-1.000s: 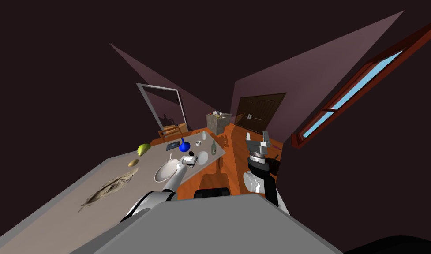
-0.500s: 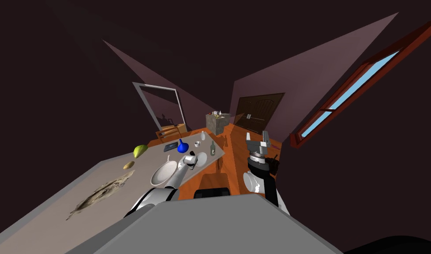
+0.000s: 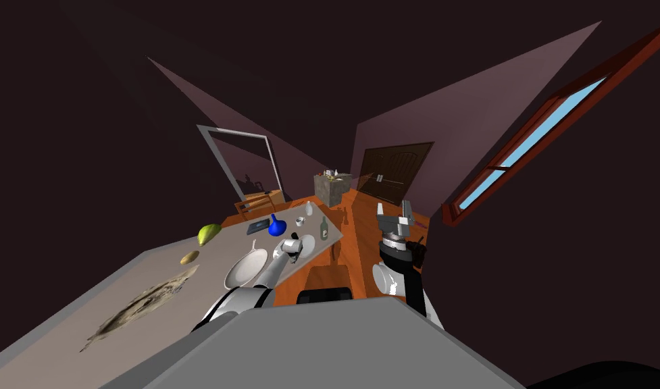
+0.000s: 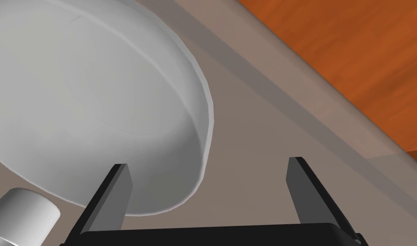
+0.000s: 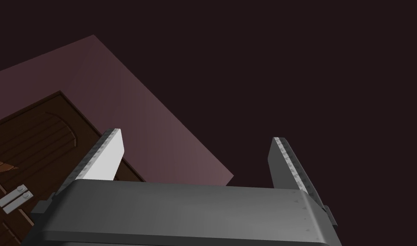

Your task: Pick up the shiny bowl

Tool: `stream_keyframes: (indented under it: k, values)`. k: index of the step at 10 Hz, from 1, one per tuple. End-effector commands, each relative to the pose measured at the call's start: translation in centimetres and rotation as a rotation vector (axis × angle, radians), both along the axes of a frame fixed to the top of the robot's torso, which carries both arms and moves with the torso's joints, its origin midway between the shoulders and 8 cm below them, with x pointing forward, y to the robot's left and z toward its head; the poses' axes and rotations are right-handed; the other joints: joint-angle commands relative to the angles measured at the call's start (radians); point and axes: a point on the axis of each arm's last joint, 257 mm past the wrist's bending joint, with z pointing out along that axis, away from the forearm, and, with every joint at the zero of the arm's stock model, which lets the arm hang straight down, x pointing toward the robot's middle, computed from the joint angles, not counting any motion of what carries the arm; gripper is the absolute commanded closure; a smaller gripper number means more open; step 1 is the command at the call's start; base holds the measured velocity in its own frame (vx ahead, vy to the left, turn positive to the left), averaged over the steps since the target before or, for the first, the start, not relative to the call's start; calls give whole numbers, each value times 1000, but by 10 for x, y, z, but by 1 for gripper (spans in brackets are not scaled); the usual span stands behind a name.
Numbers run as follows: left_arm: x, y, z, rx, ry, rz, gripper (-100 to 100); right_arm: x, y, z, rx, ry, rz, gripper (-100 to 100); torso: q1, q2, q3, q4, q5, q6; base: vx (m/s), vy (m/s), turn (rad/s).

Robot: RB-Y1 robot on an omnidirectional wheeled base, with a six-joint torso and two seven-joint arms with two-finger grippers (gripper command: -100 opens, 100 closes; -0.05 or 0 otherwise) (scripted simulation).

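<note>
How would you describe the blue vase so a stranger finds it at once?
Start at the long grey table on the robot's left and go towards its far end. The blue vase stands between a dark flat slab and a small white cup. It is the only bright blue thing there, round-bodied and narrow-necked.

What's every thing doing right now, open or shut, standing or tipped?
bowl: upright on the table, not gripped.
left gripper: open, bowl's rim between its fingers.
right gripper: open, holding nothing.
door: shut.
green bottle: standing upright.
blue vase: standing upright.
</note>
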Motion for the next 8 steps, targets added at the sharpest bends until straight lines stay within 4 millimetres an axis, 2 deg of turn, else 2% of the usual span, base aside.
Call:
stream_keyframes:
  k: [1,3,4,5,8]
  values:
    - [-6,0,-9,-1,-4,3,-100,0,0,0,0,0,0,0,0,0,0,0,0,0,62,11,-27]
    - [-12,1,-16,-1,-4,6,-100,0,0,0,0,0,0,0,1,-2,-1,0,0,0,43,10,-14]
    - [-10,1,-13,-1,-2,5,-100,0,0,0,0,0,0,0,1,-1,-1,0,0,0,14,3,-2]
    - [-10,1,-14,-1,-4,5,100,0,0,0,0,0,0,0,0,0,0,0,0,0,0,0,0]
    - [-11,1,-14,-1,-2,6,100,0,0,0,0,0,0,0,0,1,0,0,1,0,0,0,0]
